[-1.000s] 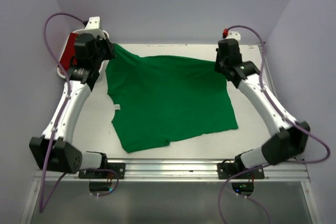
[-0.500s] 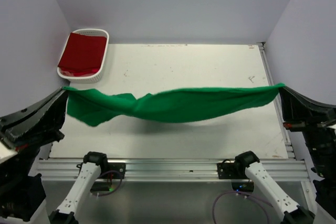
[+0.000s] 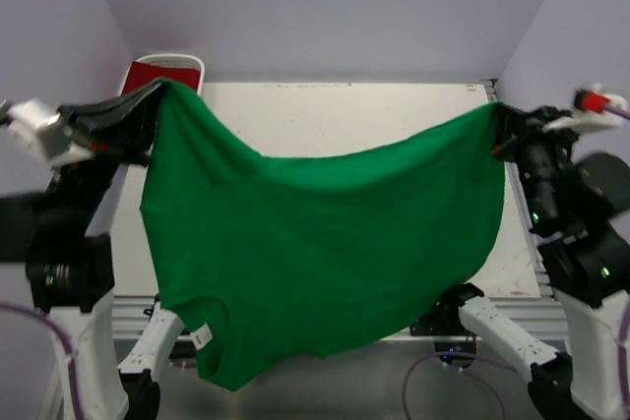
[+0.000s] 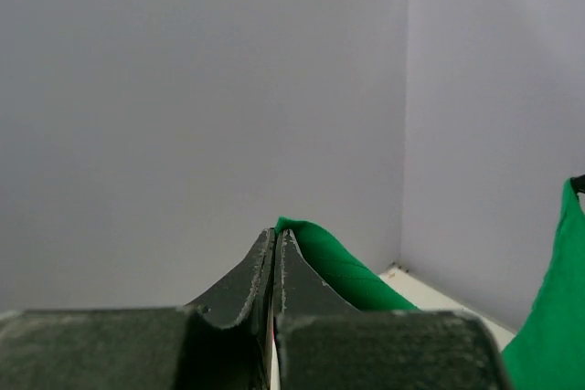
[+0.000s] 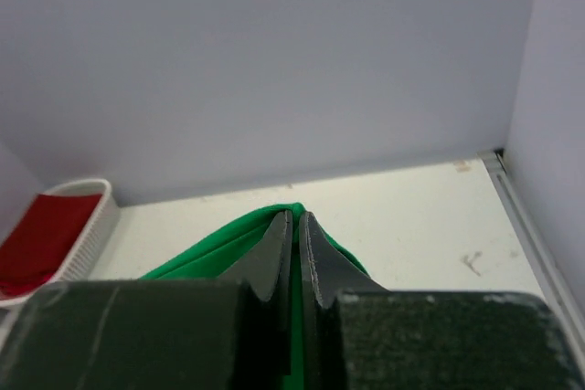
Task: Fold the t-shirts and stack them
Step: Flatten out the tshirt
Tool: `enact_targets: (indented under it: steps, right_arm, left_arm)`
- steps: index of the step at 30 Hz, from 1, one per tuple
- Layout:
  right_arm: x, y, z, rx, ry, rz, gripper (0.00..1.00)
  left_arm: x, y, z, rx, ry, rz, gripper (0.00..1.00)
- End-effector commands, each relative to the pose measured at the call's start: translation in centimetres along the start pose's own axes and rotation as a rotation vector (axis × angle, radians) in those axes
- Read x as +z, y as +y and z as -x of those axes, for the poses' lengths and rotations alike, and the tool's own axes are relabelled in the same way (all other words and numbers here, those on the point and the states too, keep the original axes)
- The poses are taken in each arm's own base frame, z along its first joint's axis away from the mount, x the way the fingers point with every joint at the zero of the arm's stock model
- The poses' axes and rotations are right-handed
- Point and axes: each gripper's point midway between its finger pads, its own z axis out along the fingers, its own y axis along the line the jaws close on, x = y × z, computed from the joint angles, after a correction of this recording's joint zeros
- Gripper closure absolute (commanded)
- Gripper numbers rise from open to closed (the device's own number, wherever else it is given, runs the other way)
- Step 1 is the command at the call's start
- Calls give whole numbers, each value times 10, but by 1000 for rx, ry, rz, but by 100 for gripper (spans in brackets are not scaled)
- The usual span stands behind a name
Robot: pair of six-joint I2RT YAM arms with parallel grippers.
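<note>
Only the top view shows the whole green shirt [image 3: 315, 243]: it hangs spread above the table [image 3: 345, 110], its white label [image 3: 201, 337] low at the near edge. The wrist views show the left gripper [image 4: 276, 237] and right gripper [image 5: 294, 216] each clamped on a green corner. The red shirt [image 5: 41, 239] lies in the basket [image 5: 96, 216].

Both arms are up high and spread wide apart. Left arm [image 3: 69, 263] stands on the left side with its wrist angled inward. Left gripper [image 3: 156, 93] has its jaws pressed together on one corner of the green t-shirt [image 3: 315, 233]. Right arm [image 3: 581, 263] mirrors it on the right. Right gripper [image 3: 495, 120] jaws are likewise closed, pinching the opposite corner. Both grippers aim inward and toward the far wall, the left one higher.
</note>
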Motion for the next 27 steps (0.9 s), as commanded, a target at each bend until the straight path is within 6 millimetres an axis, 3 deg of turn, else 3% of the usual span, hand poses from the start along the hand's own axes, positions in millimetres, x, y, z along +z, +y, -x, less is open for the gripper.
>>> enact_targets:
  steps: [1,2,5,7,8,10,11,12,17,20,23,27]
  right_arm:
    - [58,-21,-56,-100,155,-199,100]
    - [79,-23,-80,-136,220,-239,100]
    - [108,-27,-112,-194,317,-302,100]
    - [122,-29,-124,-222,338,-327,100]
    - [135,-31,-132,-248,357,-361,100]
    - [147,-34,-146,-281,399,-389,100]
    - [153,-32,-148,-286,406,-393,100]
    - [163,-34,-166,-311,446,-410,100]
    - [184,-43,-209,-368,521,-476,100]
    - [196,-49,-240,-403,571,-514,100]
    - [207,-56,-272,-424,612,-539,100]
    - [221,-65,-299,-395,630,-572,100]
  left_arm:
    - [34,88,-106,-80,202,214,100]
    - [36,97,-120,-76,230,234,100]
    - [46,132,-164,-92,312,317,100]
    - [50,151,-186,-89,352,372,100]
    - [53,162,-214,-112,409,391,100]
    - [53,178,-243,-116,471,433,100]
    - [53,185,-268,-129,521,453,100]
    - [55,183,-283,-134,544,457,100]
    - [42,200,-367,-154,690,517,100]
    - [37,207,-401,-166,745,529,100]
    - [35,209,-423,-169,764,534,100]
    - [37,213,-449,-173,793,542,100]
